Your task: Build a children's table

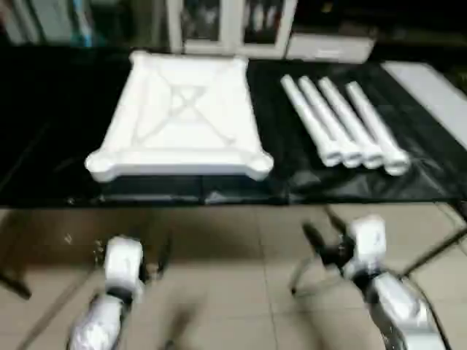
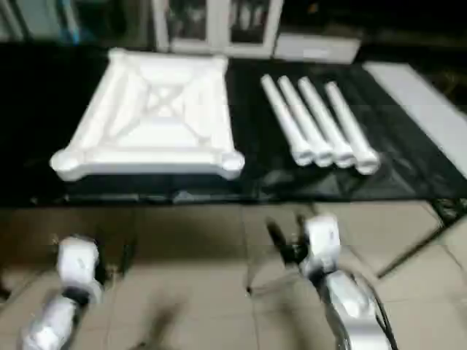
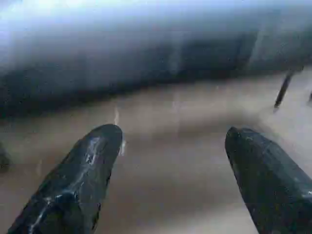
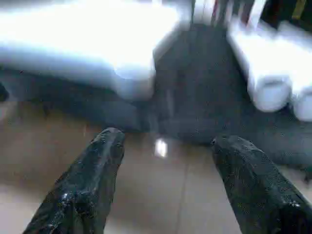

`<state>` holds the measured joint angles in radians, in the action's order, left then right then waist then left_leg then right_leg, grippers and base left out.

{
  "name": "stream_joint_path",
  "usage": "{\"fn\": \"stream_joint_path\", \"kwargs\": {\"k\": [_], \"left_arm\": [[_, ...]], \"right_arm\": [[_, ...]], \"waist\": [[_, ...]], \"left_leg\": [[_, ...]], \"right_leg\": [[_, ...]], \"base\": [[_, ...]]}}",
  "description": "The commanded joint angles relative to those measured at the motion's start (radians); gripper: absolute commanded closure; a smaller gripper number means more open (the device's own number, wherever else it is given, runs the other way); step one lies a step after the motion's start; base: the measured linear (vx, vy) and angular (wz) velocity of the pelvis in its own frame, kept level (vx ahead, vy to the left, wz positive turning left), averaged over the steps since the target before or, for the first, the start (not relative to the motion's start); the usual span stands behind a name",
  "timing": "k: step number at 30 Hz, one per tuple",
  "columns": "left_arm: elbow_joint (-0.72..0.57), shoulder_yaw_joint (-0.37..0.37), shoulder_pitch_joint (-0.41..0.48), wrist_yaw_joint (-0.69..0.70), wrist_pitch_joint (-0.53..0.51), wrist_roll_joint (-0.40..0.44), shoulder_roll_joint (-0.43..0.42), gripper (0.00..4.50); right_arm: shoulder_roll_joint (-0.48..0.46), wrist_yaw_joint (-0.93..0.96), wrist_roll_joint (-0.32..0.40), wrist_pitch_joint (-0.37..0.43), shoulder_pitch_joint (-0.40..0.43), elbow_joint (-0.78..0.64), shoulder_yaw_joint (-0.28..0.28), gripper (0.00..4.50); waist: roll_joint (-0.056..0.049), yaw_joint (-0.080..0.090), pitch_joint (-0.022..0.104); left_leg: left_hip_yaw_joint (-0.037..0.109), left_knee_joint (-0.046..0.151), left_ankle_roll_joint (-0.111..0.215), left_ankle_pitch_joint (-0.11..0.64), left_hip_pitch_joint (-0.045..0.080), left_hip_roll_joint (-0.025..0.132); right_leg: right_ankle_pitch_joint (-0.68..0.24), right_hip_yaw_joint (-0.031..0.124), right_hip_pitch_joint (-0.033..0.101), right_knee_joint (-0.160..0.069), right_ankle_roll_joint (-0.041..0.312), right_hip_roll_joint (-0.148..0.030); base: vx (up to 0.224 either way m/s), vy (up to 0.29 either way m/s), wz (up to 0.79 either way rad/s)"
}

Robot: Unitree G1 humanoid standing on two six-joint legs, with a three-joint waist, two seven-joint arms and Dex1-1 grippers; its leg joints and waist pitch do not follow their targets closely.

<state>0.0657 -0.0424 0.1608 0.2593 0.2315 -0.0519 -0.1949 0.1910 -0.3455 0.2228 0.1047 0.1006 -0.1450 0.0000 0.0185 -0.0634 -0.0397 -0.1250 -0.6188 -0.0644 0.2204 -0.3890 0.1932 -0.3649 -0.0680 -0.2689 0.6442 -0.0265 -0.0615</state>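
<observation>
The white square tabletop (image 1: 182, 117) lies upside down on the black-covered table, its X-ribbed underside up and rounded sockets at the corners. To its right several long white tube legs (image 1: 343, 124) lie side by side. My left gripper (image 3: 170, 141) hangs low over the tiled floor in front of the table, open and empty. My right gripper (image 4: 165, 146) is also open and empty, over the floor short of the table's front edge, facing the tabletop's near right corner (image 4: 131, 80) and the leg ends (image 4: 270, 95).
A black sheet (image 1: 292, 168) covers the low table. A flat white board (image 1: 438, 95) lies at the far right. White cabinets (image 1: 233, 25) stand behind the table. Beige floor tiles (image 1: 233, 277) lie between me and the table.
</observation>
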Motion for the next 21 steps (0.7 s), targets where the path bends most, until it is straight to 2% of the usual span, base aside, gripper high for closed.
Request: {"fn": "stream_joint_path", "kwargs": {"k": [1, 2, 3, 4, 5, 6, 7, 8, 10, 11, 12, 13, 15, 17, 18, 19, 20, 21], "left_arm": [[-0.176, 0.017, -0.012, -0.041, -0.108, -0.008, 0.018, 0.57], [-0.196, 0.018, -0.021, -0.054, -0.139, -0.017, 0.025, 0.57], [-0.239, 0.015, -0.046, -0.094, -0.216, -0.036, 0.037, 0.57], [-0.247, 0.013, -0.053, -0.108, -0.240, -0.043, 0.038, 0.57], [-0.250, 0.012, -0.056, -0.112, -0.248, -0.046, 0.038, 0.31], [-0.272, 0.012, -0.069, -0.125, -0.289, -0.067, 0.039, 0.24], [-0.311, 0.005, -0.091, -0.147, -0.333, -0.072, 0.056, 0.24], [-0.351, -0.003, -0.139, -0.176, -0.381, -0.058, 0.085, 0.19], [-0.376, -0.006, -0.157, -0.187, -0.408, -0.036, 0.095, 0.03], [-0.386, -0.009, -0.169, -0.195, -0.428, -0.016, 0.097, 0.00], [-0.378, -0.002, -0.195, -0.223, -0.430, 0.056, 0.101, 0.00], [-0.378, -0.002, -0.195, -0.223, -0.430, 0.056, 0.101, 0.00], [-0.362, -0.001, -0.209, -0.269, -0.449, 0.105, 0.106, 0.00], [-0.371, 0.006, -0.207, -0.271, -0.502, 0.079, 0.092, 0.00], [-0.381, 0.011, -0.208, -0.271, -0.540, 0.055, 0.092, 0.00], [-0.389, 0.017, -0.211, -0.271, -0.559, 0.046, 0.098, 0.00], [-0.408, 0.031, -0.220, -0.269, -0.595, 0.052, 0.106, 0.00], [-0.419, 0.039, -0.230, -0.269, -0.614, 0.061, 0.118, 0.00]], "right_arm": [[-0.015, 0.049, 0.093, 0.076, -0.036, -0.125, -0.027, 0.97], [-0.020, 0.058, 0.092, 0.092, -0.050, -0.130, -0.034, 0.90], [-0.032, 0.078, 0.064, 0.145, -0.087, -0.155, -0.050, 0.90], [-0.034, 0.084, 0.041, 0.165, -0.098, -0.164, -0.052, 0.85], [-0.035, 0.086, 0.032, 0.171, -0.102, -0.168, -0.053, 0.68], [-0.042, 0.114, 0.014, 0.209, -0.129, -0.180, -0.061, 0.56], [-0.040, 0.141, 0.009, 0.251, -0.162, -0.199, -0.058, 0.47], [-0.040, 0.175, -0.014, 0.289, -0.217, -0.200, -0.045, 0.43], [-0.035, 0.193, -0.021, 0.313, -0.235, -0.204, -0.035, 0.25], [-0.033, 0.208, -0.034, 0.327, -0.246, -0.205, -0.025, 0.13], [-0.049, 0.259, -0.024, 0.340, -0.270, -0.175, -0.035, 0.04], [-0.049, 0.259, -0.024, 0.340, -0.270, -0.175, -0.035, 0.04], [-0.060, 0.264, -0.018, 0.358, -0.291, -0.142, -0.036, 0.04], [-0.064, 0.270, -0.050, 0.367, -0.310, -0.124, -0.031, 0.04], [-0.067, 0.274, -0.058, 0.371, -0.325, -0.114, -0.034, 0.04], [-0.065, 0.276, -0.063, 0.373, -0.337, -0.104, -0.037, 0.04], [-0.060, 0.277, -0.068, 0.377, -0.355, -0.090, -0.036, 0.04], [-0.054, 0.276, -0.068, 0.378, -0.366, -0.077, -0.036, 0.04]], "waist": [[-0.018, 0.017, 0.025], [-0.022, 0.020, 0.025], [-0.021, 0.027, 0.018], [-0.023, 0.031, 0.018], [-0.019, 0.035, 0.021], [-0.010, 0.037, 0.024], [-0.008, 0.037, 0.028], [-0.007, 0.038, 0.042], [-0.008, 0.036, 0.050], [-0.006, 0.033, 0.050], [-0.002, 0.031, 0.044], [-0.002, 0.031, 0.044], [-0.005, 0.030, 0.045], [-0.001, 0.030, 0.047], [0.009, 0.029, 0.047], [0.003, 0.027, 0.047], [0.000, 0.026, 0.048], [-0.018, 0.036, 0.049]], "left_leg": [[0.039, 0.118, 0.121, 0.176, 0.023, 0.068], [0.038, 0.118, 0.112, 0.178, 0.024, 0.065], [0.029, 0.122, 0.065, 0.227, 0.029, 0.063], [0.025, 0.124, 0.017, 0.242, 0.026, 0.056], [0.018, 0.120, -0.010, 0.224, 0.025, 0.050], [0.016, 0.117, -0.011, 0.198, 0.022, 0.049], [0.013, 0.116, -0.026, 0.155, 0.024, 0.043], [0.014, 0.105, -0.026, 0.070, 0.023, 0.040], [0.011, 0.093, -0.025, -0.025, 0.028, 0.037], [0.005, 0.086, -0.018, -0.078, 0.028, 0.035], [-0.002, 0.091, -0.017, -0.049, 0.024, 0.033], [-0.002, 0.091, -0.017, -0.049, 0.024, 0.033], [-0.002, 0.093, -0.030, 0.016, 0.026, 0.034], [-0.002, 0.094, -0.039, 0.027, 0.027, 0.035], [-0.003, 0.094, -0.039, 0.028, 0.026, 0.036], [-0.003, 0.095, -0.044, 0.025, 0.027, 0.036], [0.001, 0.096, -0.059, 0.023, 0.030, 0.042], [0.079, 0.103, 0.026, 0.009, 0.008, 0.005]], "right_leg": [[0.255, 0.021, 0.003, -0.068, 0.129, -0.066], [0.235, 0.022, -0.002, -0.070, 0.139, -0.066], [0.163, 0.034, -0.015, -0.081, 0.148, -0.070], [0.127, 0.039, -0.015, -0.086, 0.150, -0.071], [0.129, 0.045, -0.017, -0.092, 0.139, -0.070], [0.150, 0.049, -0.015, -0.093, 0.127, -0.071], [0.206, 0.050, -0.017, -0.089, 0.109, -0.066], [0.311, 0.049, -0.010, -0.079, 0.088, -0.062], [0.431, 0.051, -0.016, -0.072, 0.067, -0.057], [0.529, 0.054, -0.022, -0.066, 0.044, -0.055], [0.560, 0.055, -0.028, -0.067, 0.013, -0.057], [0.560, 0.055, -0.028, -0.067, 0.013, -0.057], [0.529, 0.058, -0.028, -0.068, -0.011, -0.060], [0.496, 0.057, -0.031, -0.067, -0.007, -0.059], [0.487, 0.057, -0.032, -0.069, -0.005, -0.058], [0.476, 0.057, -0.034, -0.067, 0.005, -0.058], [0.469, 0.053, -0.035, -0.063, 0.012, -0.053], [0.454, -0.034, -0.009, -0.055, 0.021, -0.015]], "base": [[0.000, 0.000, 0.00], [-0.080, 0.053, -0.09], [-0.080, 0.053, -0.09], [-0.080, 0.042, -0.05], [0.000, 0.000, 0.00], [0.000, 0.000, 0.00], [0.000, 0.000, 0.00], [0.000, 0.000, 0.00], [0.000, 0.000, 0.00], [0.000, 0.000, 0.00], [0.000, 0.000, 0.00], [0.000, 0.000, 0.00], [0.000, 0.000, 0.00], [0.000, 0.000, 0.00], [0.000, 0.000, 0.00], [0.000, 0.000, 0.00], [0.000, 0.000, 0.00], [0.000, 0.000, 0.00]]}}
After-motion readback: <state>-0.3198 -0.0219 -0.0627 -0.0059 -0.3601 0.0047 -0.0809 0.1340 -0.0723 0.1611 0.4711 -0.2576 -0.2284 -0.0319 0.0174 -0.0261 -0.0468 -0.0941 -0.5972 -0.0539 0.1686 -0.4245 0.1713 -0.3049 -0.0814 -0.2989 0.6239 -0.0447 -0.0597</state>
